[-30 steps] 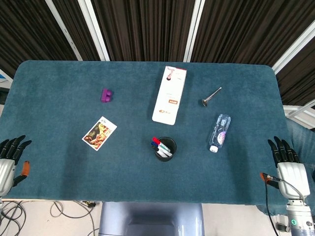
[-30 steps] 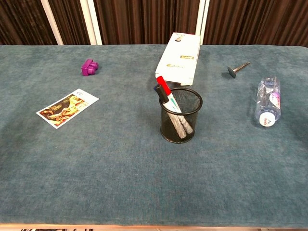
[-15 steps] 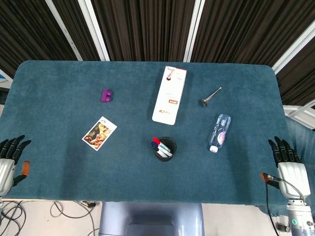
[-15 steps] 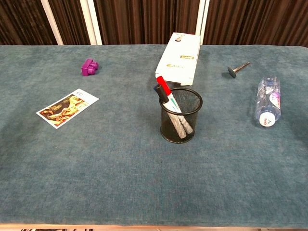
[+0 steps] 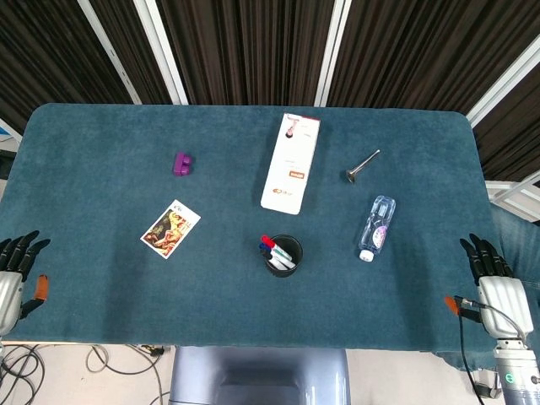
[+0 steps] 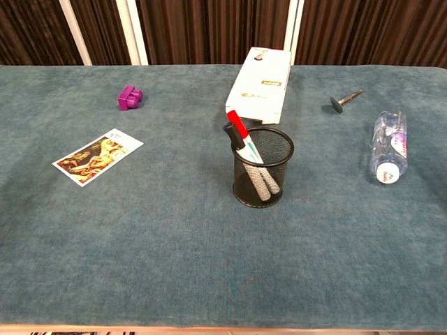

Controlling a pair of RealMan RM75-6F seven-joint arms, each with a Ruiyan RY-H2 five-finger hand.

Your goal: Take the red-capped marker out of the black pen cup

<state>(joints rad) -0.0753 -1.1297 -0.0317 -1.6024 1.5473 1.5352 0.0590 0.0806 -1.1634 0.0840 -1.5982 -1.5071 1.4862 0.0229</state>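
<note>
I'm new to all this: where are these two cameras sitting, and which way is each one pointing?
Head view: high above the near edge, looking steeply down on the whole table; the left hand and right hand show at the near corners.
Chest view: low at the near edge, looking across the table toward the curtain; no part of the robot shows.
Shared: the black pen cup with the red-capped marker, white box, bottle, card, purple block.
</note>
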